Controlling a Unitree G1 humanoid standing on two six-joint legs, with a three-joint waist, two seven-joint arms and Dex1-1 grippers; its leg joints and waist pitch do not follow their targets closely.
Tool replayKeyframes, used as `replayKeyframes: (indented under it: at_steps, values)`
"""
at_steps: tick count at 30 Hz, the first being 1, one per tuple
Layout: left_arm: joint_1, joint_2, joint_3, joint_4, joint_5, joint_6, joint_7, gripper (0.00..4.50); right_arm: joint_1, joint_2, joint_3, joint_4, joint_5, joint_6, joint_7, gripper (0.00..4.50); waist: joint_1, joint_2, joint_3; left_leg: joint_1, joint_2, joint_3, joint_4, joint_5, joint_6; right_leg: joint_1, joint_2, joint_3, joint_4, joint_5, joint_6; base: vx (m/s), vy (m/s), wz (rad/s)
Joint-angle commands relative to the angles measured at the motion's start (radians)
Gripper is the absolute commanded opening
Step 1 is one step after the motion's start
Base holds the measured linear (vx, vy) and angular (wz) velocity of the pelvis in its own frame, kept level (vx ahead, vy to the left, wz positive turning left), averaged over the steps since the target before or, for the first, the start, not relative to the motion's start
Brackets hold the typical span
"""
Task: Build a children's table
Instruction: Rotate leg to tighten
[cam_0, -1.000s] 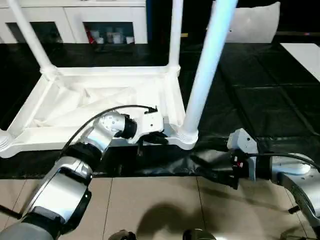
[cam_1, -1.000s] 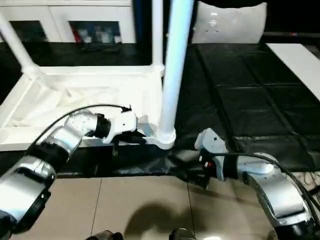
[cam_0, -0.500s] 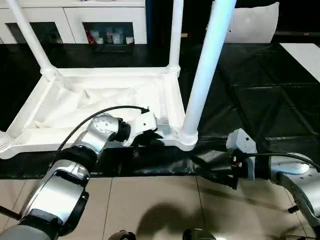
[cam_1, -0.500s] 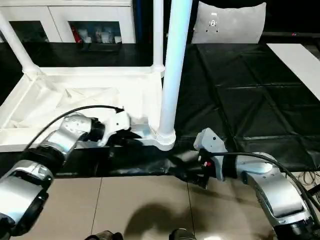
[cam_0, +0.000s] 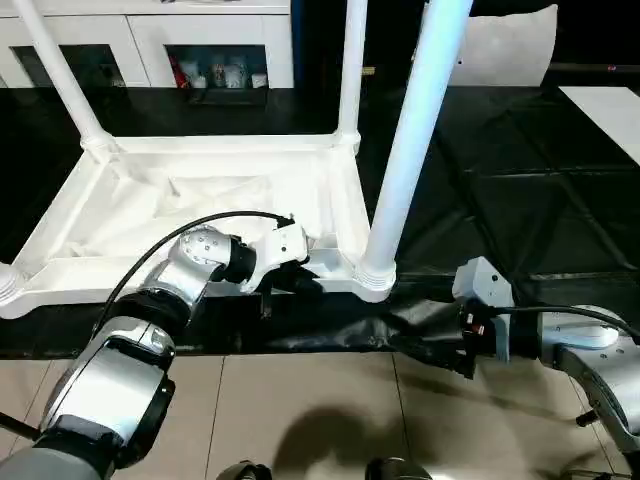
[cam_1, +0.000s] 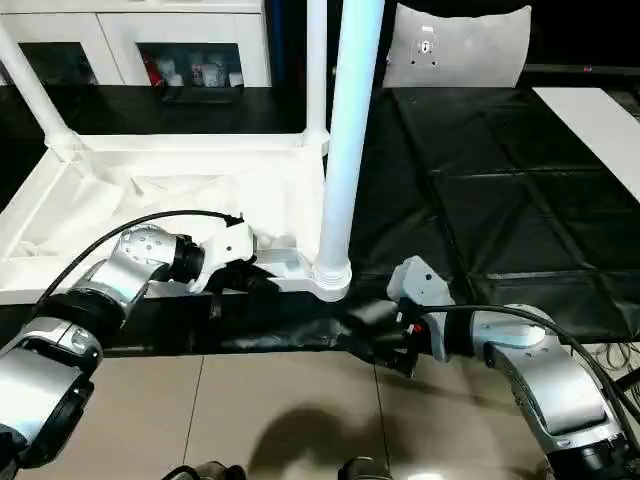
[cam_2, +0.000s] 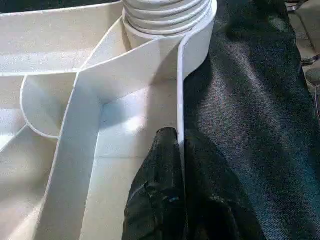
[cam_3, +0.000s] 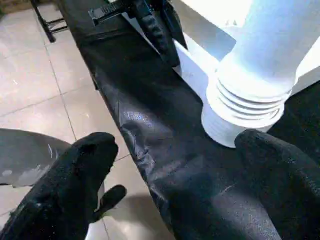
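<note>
The children's table (cam_0: 200, 205) lies upside down on the black padded surface (cam_0: 520, 190), with its white legs pointing up. The nearest leg (cam_0: 410, 130) stands in the front right corner socket (cam_2: 167, 20). My left gripper (cam_0: 288, 284) is shut on the table's front rim (cam_2: 181, 100) just left of that socket, one black finger (cam_2: 160, 200) on each side of the thin wall. My right gripper (cam_0: 425, 338) hangs open at the pad's front edge, right of the socket, its fingers (cam_3: 75, 170) spread wide with nothing between them.
Two more legs (cam_0: 350, 70) rise from the far corners. White cabinets (cam_0: 215, 60) line the back, and a white panel (cam_0: 505, 45) leans at the back right. Tiled floor (cam_0: 300, 410) begins just below the pad's hanging front edge.
My left wrist has shifted slightly to the left along the front rim, still pinching it. The right arm has stayed where it was.
</note>
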Motion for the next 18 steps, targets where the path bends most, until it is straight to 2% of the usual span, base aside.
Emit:
replayKeyframes:
  at_steps: [1,7,8,9,11,14,16,18]
  values:
    - [0.008,-0.001,0.006,0.015,-0.004,-0.018,-0.013,0.02,-0.019,0.005,-0.012,0.011,0.006,-0.017,0.002,4.5,0.005,-0.013,-0.077,0.021,0.05,-0.026,-0.071,-0.291,0.062,0.044,-0.052,0.03,-0.074,-0.321,-0.233,0.0,0.0,0.0]
    - [0.034,-0.007,0.018,-0.038,-0.056,-0.052,-0.124,0.02,-0.077,0.056,-0.058,0.084,0.053,-0.058,0.002,4.5,0.005,-0.013,-0.081,0.021,0.05,-0.024,-0.069,-0.273,0.067,0.045,-0.052,0.03,-0.072,-0.304,-0.245,0.0,0.0,0.0]
    - [0.038,-0.007,0.016,-0.047,-0.06,-0.052,-0.138,0.02,-0.084,0.059,-0.058,0.094,0.061,-0.061,0.013,4.5,0.006,-0.009,-0.08,0.023,0.051,-0.024,-0.07,-0.271,0.068,0.044,-0.051,0.03,-0.072,-0.3,-0.247,0.0,0.0,0.0]
    - [0.046,-0.007,0.011,-0.066,-0.067,-0.059,-0.164,0.02,-0.1,0.06,-0.055,0.114,0.081,-0.057,0.049,4.5,0.01,-0.008,-0.082,0.023,0.052,-0.022,-0.069,-0.266,0.074,0.047,-0.052,0.03,-0.069,-0.286,-0.257,0.0,0.0,0.0]
    - [0.059,-0.005,0.0,-0.095,-0.073,-0.064,-0.196,0.0,-0.13,0.052,-0.031,0.158,0.09,-0.069,0.119,4.2,0.013,-0.006,-0.082,0.023,0.054,-0.02,-0.067,-0.267,0.078,0.047,-0.051,0.028,-0.067,-0.286,-0.265,0.0,0.0,0.0]
    - [0.061,-0.005,-0.002,-0.097,-0.07,-0.071,-0.202,0.0,-0.147,0.053,-0.021,0.186,0.088,-0.07,0.138,4.01,0.019,-0.005,-0.082,0.026,0.055,-0.019,-0.068,-0.271,0.072,0.043,-0.05,0.028,-0.067,-0.304,-0.259,0.0,0.0,0.0]
    - [0.072,-0.005,-0.008,-0.114,-0.063,-0.082,-0.227,0.0,-0.194,0.066,-0.002,0.265,0.076,-0.089,0.179,3.79,0.025,-0.008,-0.082,0.024,0.053,-0.02,-0.069,-0.274,0.058,0.044,-0.052,0.027,-0.067,-0.326,-0.251,0.0,0.0,0.0]
    - [0.078,-0.004,-0.011,-0.126,-0.06,-0.08,-0.236,0.0,-0.217,0.072,0.005,0.296,0.076,-0.096,0.199,3.66,0.028,-0.007,-0.082,0.029,0.055,-0.019,-0.069,-0.281,0.055,0.04,-0.051,0.029,-0.069,-0.333,-0.248,0.0,0.0,0.0]
